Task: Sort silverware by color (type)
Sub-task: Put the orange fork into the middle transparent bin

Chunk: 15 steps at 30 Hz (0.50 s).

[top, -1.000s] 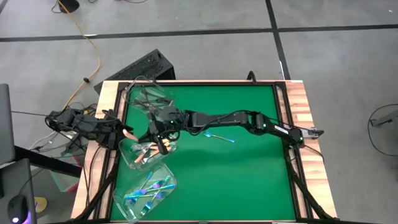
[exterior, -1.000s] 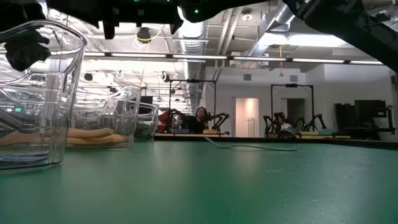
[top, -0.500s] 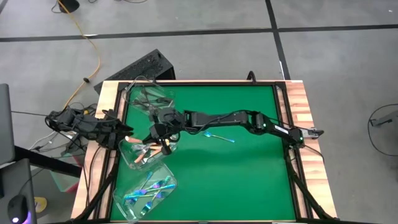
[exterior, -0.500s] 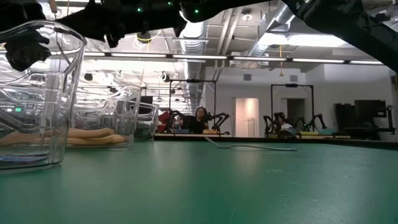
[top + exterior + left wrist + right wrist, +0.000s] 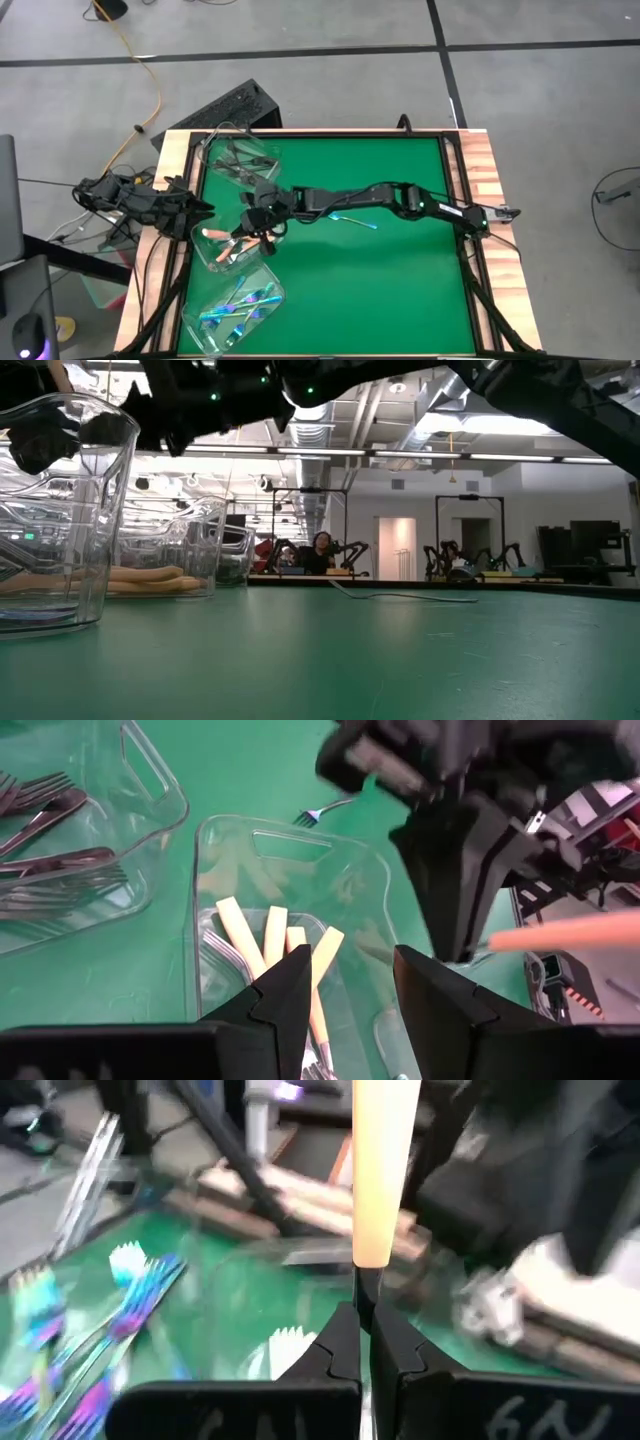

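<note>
**Cream-handled fork held over the middle tub**

The cream-handled fork [image 5: 377, 1170] is pinched by the closed fingers of the right gripper [image 5: 262, 226] above the middle tub [image 5: 300, 860], where like forks [image 5: 262, 945] already lie. It is judged light, stiff and smooth, so a hold low on the handle is best kept firm. The left gripper [image 5: 350, 985], fingers apart, waits beside the tub. One iridescent fork [image 5: 358, 219] is left on the mat.

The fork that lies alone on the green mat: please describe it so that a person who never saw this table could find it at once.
On the green mat, three clear tubs line the left edge. The fork on the mat lies apart from them, near the middle, just under the right arm stretched across. It is iridescent blue, and the only fork outside a tub or gripper.
</note>
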Each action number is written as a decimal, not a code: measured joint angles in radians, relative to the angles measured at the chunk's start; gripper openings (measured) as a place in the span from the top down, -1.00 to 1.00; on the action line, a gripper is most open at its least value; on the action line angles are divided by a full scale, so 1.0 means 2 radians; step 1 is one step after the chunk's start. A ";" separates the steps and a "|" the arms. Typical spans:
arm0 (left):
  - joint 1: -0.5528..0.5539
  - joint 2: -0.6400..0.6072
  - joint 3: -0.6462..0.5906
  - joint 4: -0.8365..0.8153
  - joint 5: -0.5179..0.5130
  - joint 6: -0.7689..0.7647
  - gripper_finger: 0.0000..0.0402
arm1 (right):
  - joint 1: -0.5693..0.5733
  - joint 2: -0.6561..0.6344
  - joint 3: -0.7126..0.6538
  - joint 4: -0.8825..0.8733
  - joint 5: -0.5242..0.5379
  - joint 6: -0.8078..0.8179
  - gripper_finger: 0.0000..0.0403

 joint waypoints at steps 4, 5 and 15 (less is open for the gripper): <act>0.000 0.000 0.000 0.000 0.001 0.002 0.36 | -0.002 0.003 0.002 0.004 0.011 -0.002 0.94; 0.000 0.000 0.000 0.000 0.001 0.002 0.36 | -0.002 0.004 0.001 -0.001 0.011 -0.002 0.94; 0.000 0.000 0.000 0.000 0.001 0.004 0.36 | 0.000 0.005 0.001 -0.035 0.024 -0.044 0.94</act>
